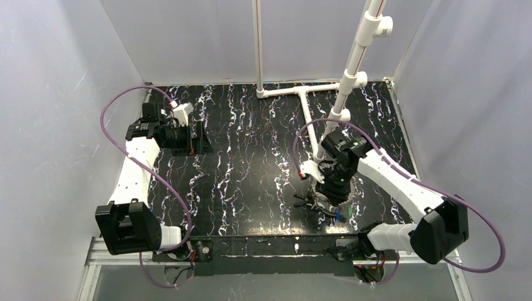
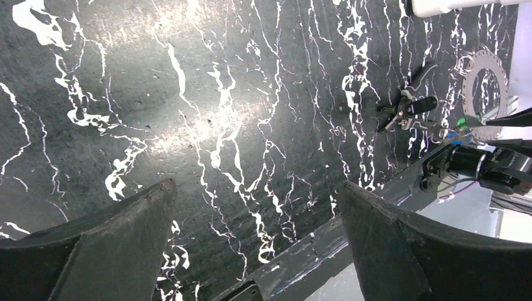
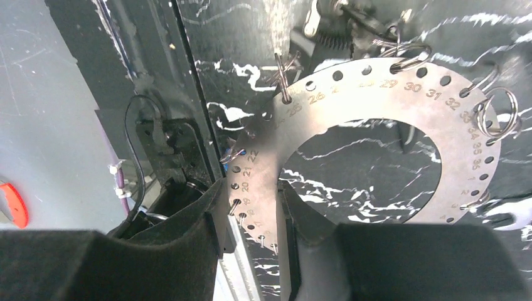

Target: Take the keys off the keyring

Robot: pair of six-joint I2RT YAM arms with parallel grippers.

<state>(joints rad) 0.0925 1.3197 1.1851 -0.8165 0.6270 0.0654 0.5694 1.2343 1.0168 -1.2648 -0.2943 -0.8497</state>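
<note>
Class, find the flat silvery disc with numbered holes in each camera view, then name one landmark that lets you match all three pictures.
Top external: the numbered disc is front right, mostly hidden under the right gripper.
Left wrist: small, in the upper right corner.
Right wrist: large, across the centre, its lower left rim pinched between the fingers.
Shared landmark: the table's near edge.

Right arm (image 1: 389, 172) over pliers (image 1: 305, 202), blue key (image 1: 337, 215) beside

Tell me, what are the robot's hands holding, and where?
Right fingers pinch the numbered metal disc by its band near number 20. Left fingers hold nothing.
</note>
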